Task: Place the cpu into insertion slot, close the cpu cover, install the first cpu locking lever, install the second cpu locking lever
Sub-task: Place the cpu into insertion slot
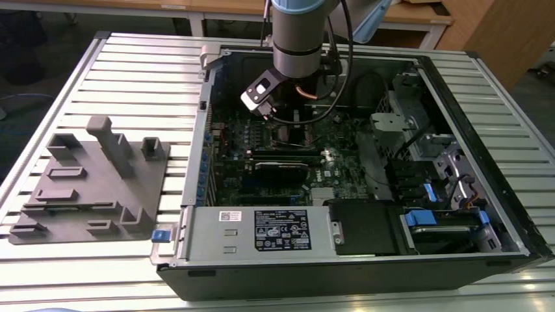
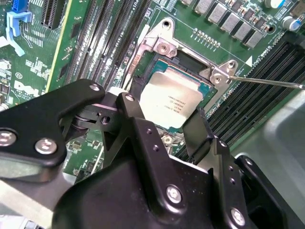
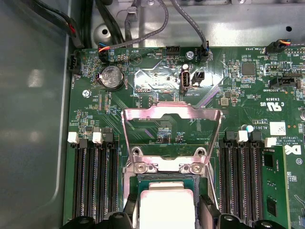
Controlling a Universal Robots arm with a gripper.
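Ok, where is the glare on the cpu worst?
In the first wrist view the cpu top is washed out white and the open cpu cover gleams pinkish; in the second wrist view the cpu is bright yet its print shows.

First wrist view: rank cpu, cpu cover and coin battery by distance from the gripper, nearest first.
1. cpu: right at the gripper.
2. cpu cover: flipped open, just beyond the cpu.
3. coin battery: farther on past the cover, off to one side, near the edge of the circuit board.
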